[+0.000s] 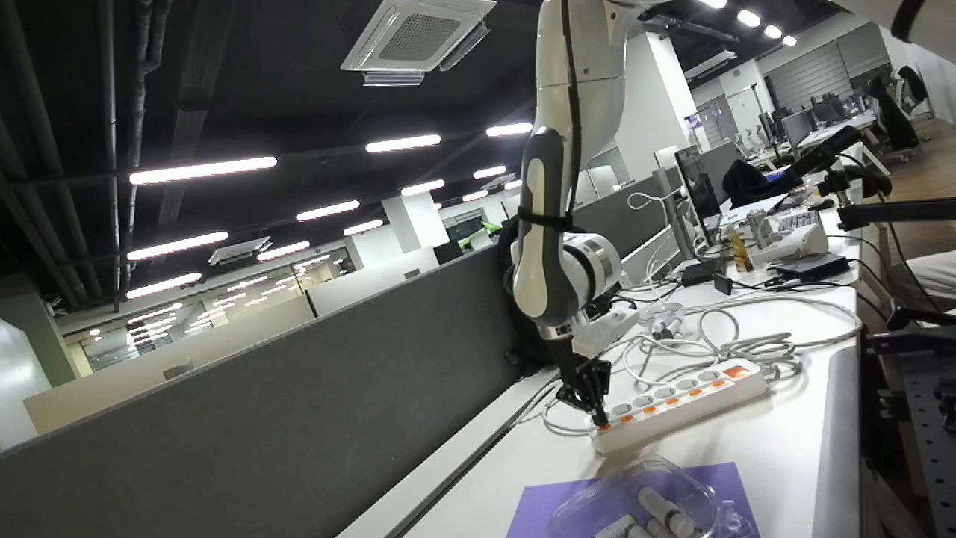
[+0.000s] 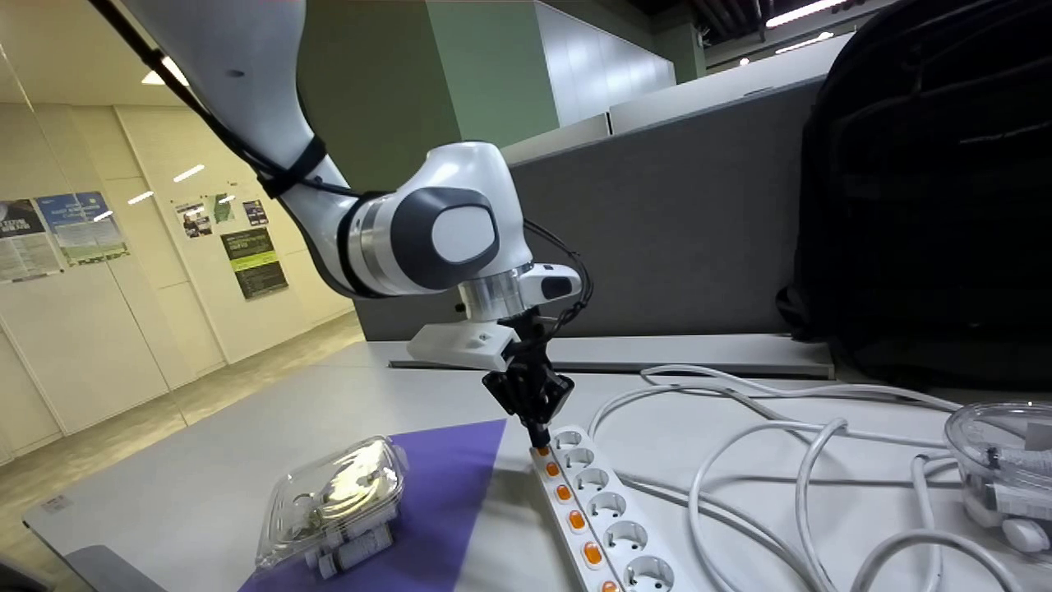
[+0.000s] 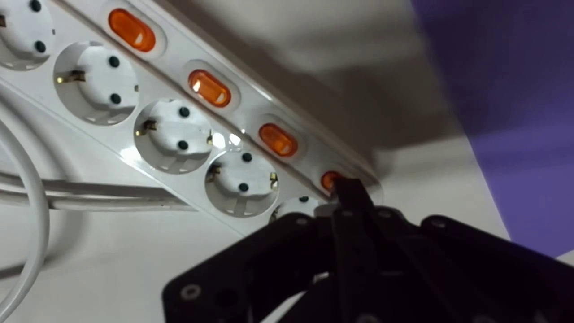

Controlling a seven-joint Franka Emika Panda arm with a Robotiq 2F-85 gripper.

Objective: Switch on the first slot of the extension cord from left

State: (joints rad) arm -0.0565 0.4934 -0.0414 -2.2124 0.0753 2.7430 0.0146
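Note:
The white extension cord (image 1: 687,417) lies on the table with a row of round sockets and orange switches; it also shows in an exterior view (image 2: 585,503) and in the wrist view (image 3: 251,121). My gripper (image 3: 347,186) is shut with nothing seen between its fingers. It points down at the end switch (image 3: 329,179), and its tips partly cover that switch. In both exterior views the gripper tips (image 1: 600,421) (image 2: 539,440) are at this end switch, touching it or just above. Whether the switch is pressed cannot be told. The end socket is partly hidden by the gripper in the wrist view.
A purple sheet (image 2: 452,493) lies beside the strip, with a clear plastic box (image 2: 337,493) and small tubes on it. Loose white cables (image 2: 699,485) lie on the strip's other side. A clear tub (image 2: 1007,460), a black backpack (image 2: 929,205) and a grey partition (image 2: 674,222) stand nearby.

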